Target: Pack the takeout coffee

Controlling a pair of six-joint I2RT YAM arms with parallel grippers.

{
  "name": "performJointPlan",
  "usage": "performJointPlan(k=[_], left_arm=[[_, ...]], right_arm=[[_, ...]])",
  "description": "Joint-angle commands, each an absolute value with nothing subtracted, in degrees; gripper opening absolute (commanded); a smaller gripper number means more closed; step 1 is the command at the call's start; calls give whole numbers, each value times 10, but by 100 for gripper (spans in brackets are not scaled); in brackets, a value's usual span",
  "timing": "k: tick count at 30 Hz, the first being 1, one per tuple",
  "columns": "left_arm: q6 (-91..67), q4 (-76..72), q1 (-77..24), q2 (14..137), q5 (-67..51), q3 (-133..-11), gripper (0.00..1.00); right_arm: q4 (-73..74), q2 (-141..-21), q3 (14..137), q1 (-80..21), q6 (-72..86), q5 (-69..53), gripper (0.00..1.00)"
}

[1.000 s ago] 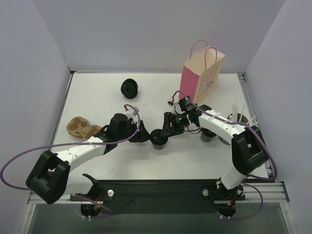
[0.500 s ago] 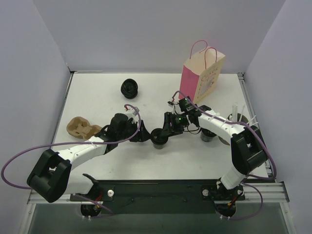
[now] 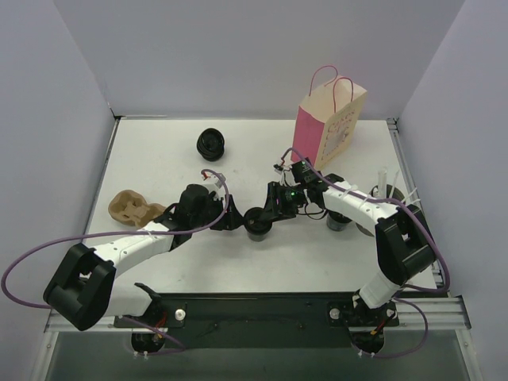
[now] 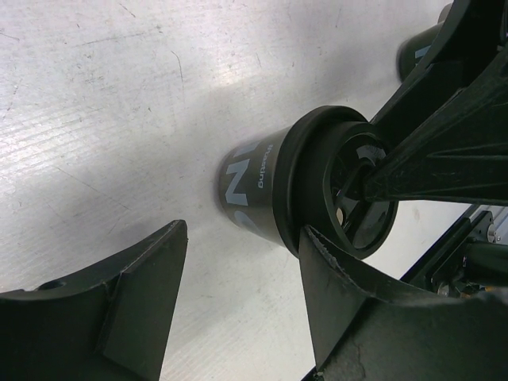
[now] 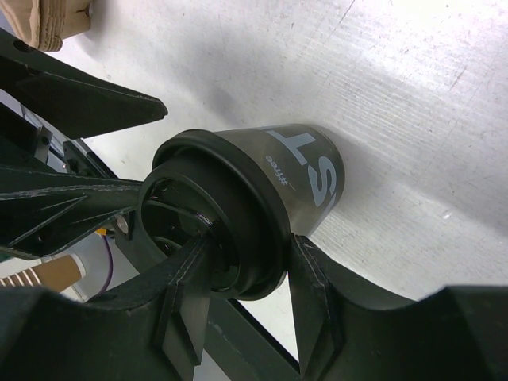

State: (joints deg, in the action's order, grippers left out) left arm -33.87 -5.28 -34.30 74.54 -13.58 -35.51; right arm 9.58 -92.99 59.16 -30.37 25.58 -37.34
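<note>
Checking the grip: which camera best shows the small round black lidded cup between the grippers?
The right wrist view: the small round black lidded cup fills the frame, the right gripper straddling its lid. The left wrist view shows its side and lid, partly blocked. The top view shows only a small dark disc.

tan carrier [image 3: 131,206]: left | ribbed black stack [image 3: 211,144]: far centre | grey cup, white sticks [image 3: 390,193]: right

Bright, even light; the coffee cup [image 4: 254,182] casts a soft, blurred shadow.
</note>
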Motion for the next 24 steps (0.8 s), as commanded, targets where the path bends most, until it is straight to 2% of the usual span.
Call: performJointPlan(k=[1, 8, 17, 24], left_arm=[[-325, -68, -349, 753, -130, -374, 68], [-339, -63, -349, 788, -106, -367, 66], [-381, -12, -359, 781, 10, -315, 62], [-402, 20, -370, 787, 28, -306, 60]], right_arm=[[94, -961, 559, -311, 250, -332, 35], [87, -963, 552, -311, 255, -328, 32], [62, -970, 510, -311, 261, -302, 31], [67, -981, 509, -312, 255, -288, 30]])
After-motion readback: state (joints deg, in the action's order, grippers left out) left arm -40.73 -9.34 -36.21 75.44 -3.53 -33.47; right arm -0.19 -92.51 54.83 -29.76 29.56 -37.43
